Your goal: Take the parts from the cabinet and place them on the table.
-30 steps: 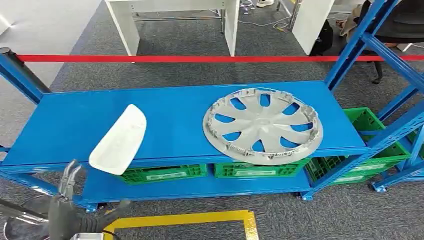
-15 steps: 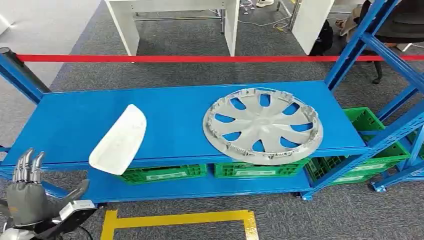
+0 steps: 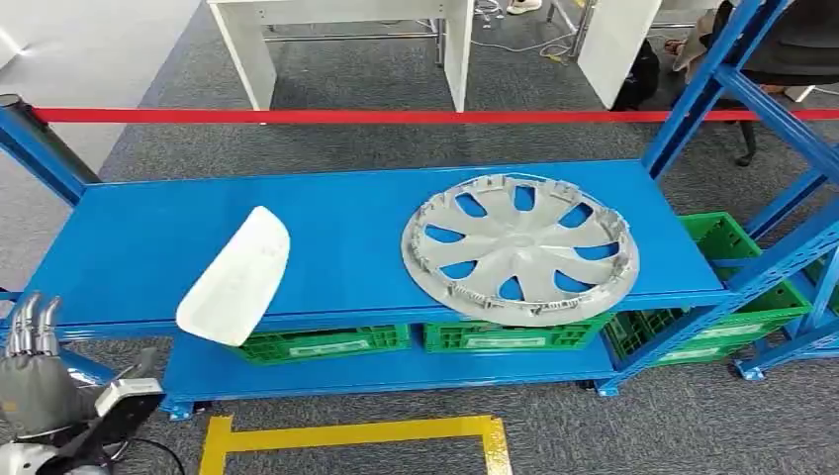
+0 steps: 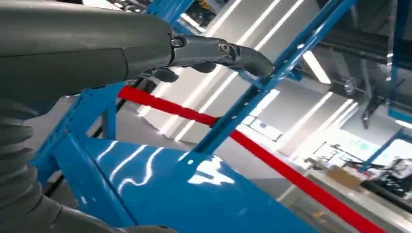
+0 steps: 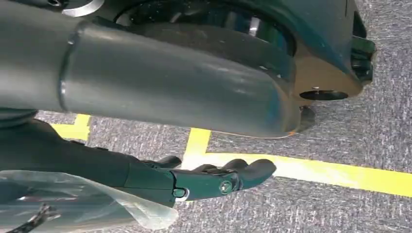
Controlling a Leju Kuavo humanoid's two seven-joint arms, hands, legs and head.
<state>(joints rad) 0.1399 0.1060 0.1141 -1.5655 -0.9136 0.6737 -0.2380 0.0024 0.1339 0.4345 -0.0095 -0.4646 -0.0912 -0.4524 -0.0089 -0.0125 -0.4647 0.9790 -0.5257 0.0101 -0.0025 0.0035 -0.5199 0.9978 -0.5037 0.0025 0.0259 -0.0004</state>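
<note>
Left hand (image 3: 35, 381) raised beside blue metal shelf (image 3: 129, 247), fingers straight, released, empty. Right hand (image 5: 194, 179) hung over grey carpet, empty. Counted: one silver wheel cover (image 3: 521, 247), one white curved panel (image 3: 235, 276).

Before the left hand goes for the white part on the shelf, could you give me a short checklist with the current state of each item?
1. Left hand free, fingers apart, holding nothing: ok.
2. White part within view, lying on the blue shelf with its near end past the front edge: ok.
3. Space between the left hand and the white part free of obstacles: ok.
4. Wheel cover apart from the white part, so it should not be bumped: ok.
5. Right hand hanging over the floor, fingers loosely curled, nothing in them: ok.
6. Table for placing: cannot tell.
</note>
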